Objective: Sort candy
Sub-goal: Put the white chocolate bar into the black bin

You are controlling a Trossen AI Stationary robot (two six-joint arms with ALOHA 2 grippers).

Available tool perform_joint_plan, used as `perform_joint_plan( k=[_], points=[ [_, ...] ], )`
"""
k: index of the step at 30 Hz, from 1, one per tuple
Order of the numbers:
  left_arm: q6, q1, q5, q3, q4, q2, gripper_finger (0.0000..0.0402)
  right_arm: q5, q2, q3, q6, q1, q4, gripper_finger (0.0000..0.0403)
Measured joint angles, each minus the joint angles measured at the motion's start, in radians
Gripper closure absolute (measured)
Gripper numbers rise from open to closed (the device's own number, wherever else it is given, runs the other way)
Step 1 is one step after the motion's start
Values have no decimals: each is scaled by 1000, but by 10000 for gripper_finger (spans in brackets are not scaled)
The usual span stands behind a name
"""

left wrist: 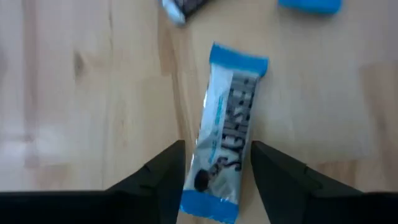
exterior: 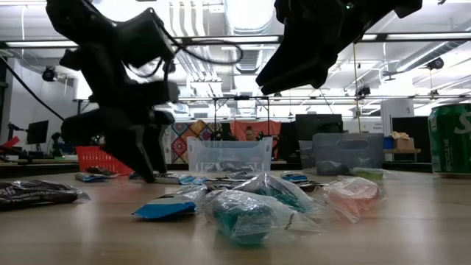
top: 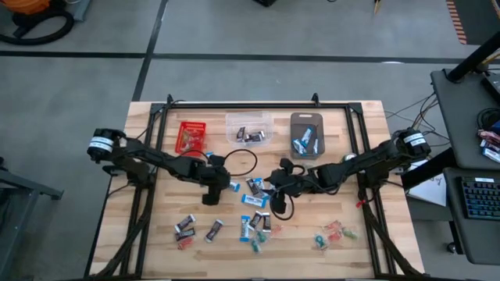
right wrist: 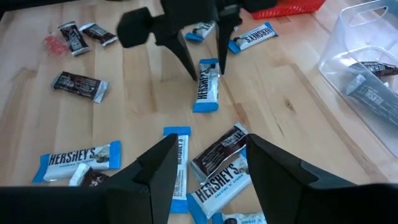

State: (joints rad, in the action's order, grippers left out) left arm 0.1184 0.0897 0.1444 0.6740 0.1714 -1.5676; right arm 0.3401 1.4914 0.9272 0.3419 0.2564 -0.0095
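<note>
We find the left gripper [left wrist: 214,177] spread astride a blue-and-white bar [left wrist: 225,134] lying mid-table, not yet pinched. We advise centring, then closing squarely. The right gripper [right wrist: 208,168] hangs open nearby.

place: robotics lab or workshop | evidence: grey concrete floor [top: 258,31], exposed ceiling ducts [exterior: 213,18], side desk with keyboard [top: 478,197] and cables, monitors [exterior: 37,131] beyond wooden surface [top: 156,242]
</note>
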Motion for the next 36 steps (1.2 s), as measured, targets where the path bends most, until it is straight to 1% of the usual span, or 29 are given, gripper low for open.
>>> perform_joint_plan(
  k=[4,7,9,15,18,25,29,33,34,36],
  points=[
    [0,-7,-5,-13,-24,-31,234,0,0,0,-1,5,0,225],
    [0,-8,-8,-24,-39,-47,251,0,0,0,-1,5,0,225],
    [-1,-7,-14,-29,-47,-48,273,0,0,0,-1,5,1,225],
    [3,-7,-2,-37,-50,-30,364,0,0,-1,-2,6,1,225],
    [4,-9,7,-37,-43,-13,392,0,0,-1,-2,6,1,225],
    [-7,-5,-6,-39,-20,69,397,1,8,-5,-17,5,25,225],
    [-54,-4,-22,-37,-98,137,398,0,62,-5,-130,8,112,225],
    [-121,-4,-104,-36,-205,177,398,2,146,-6,-262,8,247,225],
    [-135,-3,-126,-35,-225,182,398,15,165,-6,-288,8,280,225],
    [-154,1,-137,-35,-247,183,398,88,198,-6,-317,8,344,225]
  ],
)
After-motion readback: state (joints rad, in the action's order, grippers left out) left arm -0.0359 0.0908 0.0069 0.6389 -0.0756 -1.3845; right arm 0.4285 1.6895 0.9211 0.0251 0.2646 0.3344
